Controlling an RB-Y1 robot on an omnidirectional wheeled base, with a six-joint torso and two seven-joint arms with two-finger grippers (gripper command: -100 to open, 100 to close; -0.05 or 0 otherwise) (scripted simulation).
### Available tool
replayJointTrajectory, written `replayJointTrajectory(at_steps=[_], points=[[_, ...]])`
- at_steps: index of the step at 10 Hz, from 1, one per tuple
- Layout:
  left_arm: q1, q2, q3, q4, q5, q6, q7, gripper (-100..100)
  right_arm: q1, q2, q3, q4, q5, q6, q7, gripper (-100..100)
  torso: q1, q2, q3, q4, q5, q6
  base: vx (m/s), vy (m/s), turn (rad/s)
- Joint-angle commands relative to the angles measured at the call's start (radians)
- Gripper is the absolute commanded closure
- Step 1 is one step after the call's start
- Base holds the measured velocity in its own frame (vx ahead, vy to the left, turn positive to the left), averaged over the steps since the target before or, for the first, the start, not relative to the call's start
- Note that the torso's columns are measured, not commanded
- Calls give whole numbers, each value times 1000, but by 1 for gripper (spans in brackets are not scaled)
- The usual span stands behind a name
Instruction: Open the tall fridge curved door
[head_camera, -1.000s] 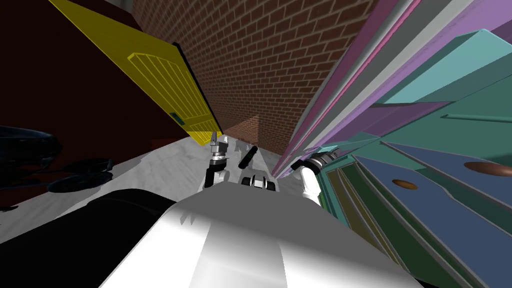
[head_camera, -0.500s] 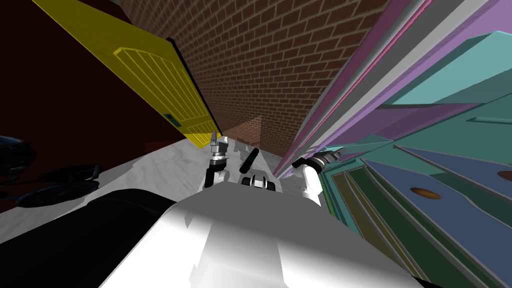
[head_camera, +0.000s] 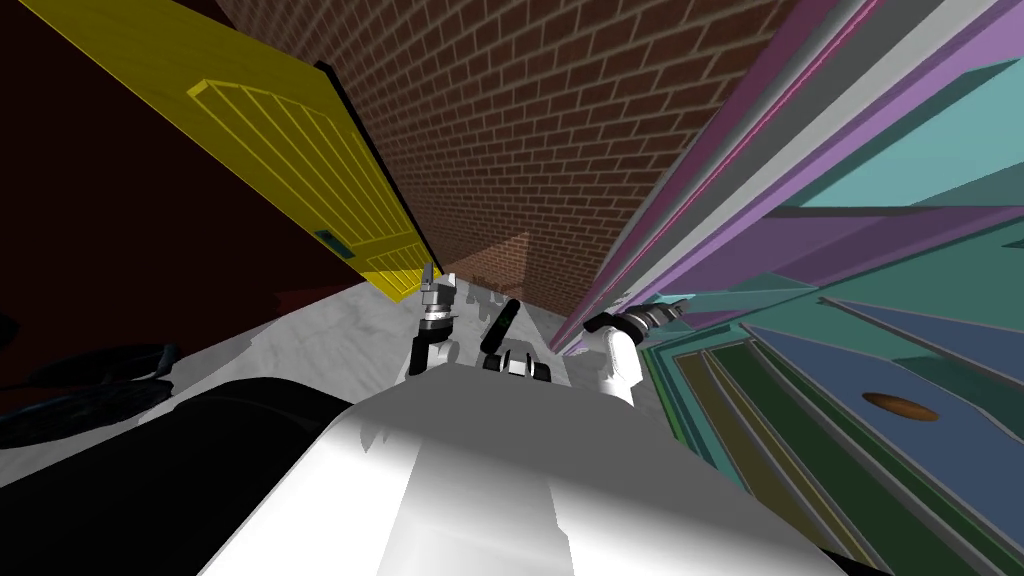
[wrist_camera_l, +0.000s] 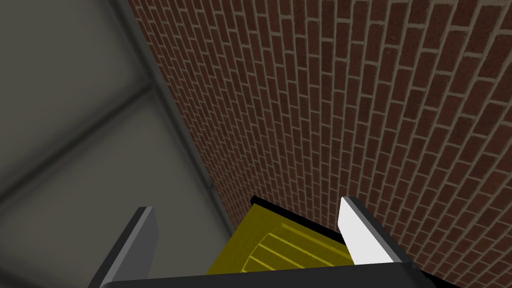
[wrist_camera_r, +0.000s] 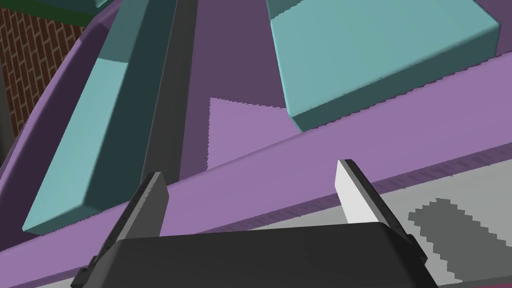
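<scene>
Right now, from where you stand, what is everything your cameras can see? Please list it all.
brick wall: one, red-brown, straight ahead.
door: one, yellow with slatted panels, on my left by the brick wall.
floor: light grey, below.
dark shapes: black, low on my far left; count and kind unclear.
fridge: one, purple, on my right.
teal blocks: two, teal, on the fridge beyond the right gripper.
brown oval: one, brown, on a blue panel at far right.
left gripper: one, light grey fingers open, facing the brick wall and door.
right gripper: one, fingers open, close to the fridge.
</scene>
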Motion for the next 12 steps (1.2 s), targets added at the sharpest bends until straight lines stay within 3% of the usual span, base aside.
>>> replayJointTrajectory(at_steps=[1, 3, 4, 5, 6, 7, 10, 11, 12], points=[[0, 0, 0, 0, 0, 0, 0, 0, -6, 77, -6, -15, -24, 11, 30, -100, -1, -1, 0, 0, 0, 0, 70, 59, -14], [0, 0, 0, 0, 0, 0, 0, 0, -8, 133, -7, -20, -31, 14, 38, -100, -2, -1, -1, 0, -1, 0, 41, 41, -8], [0, 0, 0, 0, 0, 0, 0, 0, 1, 119, -2, -25, -25, 14, 35, -100, -2, -2, -1, 0, -1, 0, 14, 14, 1], [0, 0, 0, 0, 0, 0, 0, 0, -49, 72, 48, 25, -75, -17, -15, -100, -2, -1, -1, 0, 0, 0, -66, 107, 199], [0, 0, 0, 0, 0, 0, 0, 0, -74, 38, 55, 43, -84, -17, -27, -100, 5, 1, 1, 0, 1, -1, -89, 113, 127], [0, 0, 0, 0, 0, 0, 0, 0, -74, 17, 55, 72, -84, -17, -47, -100, 3, 1, 1, 0, 1, 0, -54, 47, 0], [0, 0, 0, 0, 0, 0, 0, 0, -74, 17, 55, 159, -84, -17, -77, -100, -4, -6, -4, -2, -1, 0, -4, -6, -5], [0, 0, 0, 0, 0, 0, 0, 0, -121, -31, 106, 185, -135, -47, -122, -100, -1, -5, -3, -1, -1, 0, -72, 73, 207], [0, 0, 0, 0, 0, 0, 0, 0, -148, -60, 111, 215, -142, -47, -142, -100, 5, 0, 0, 0, 1, -1, -88, 95, 116]])
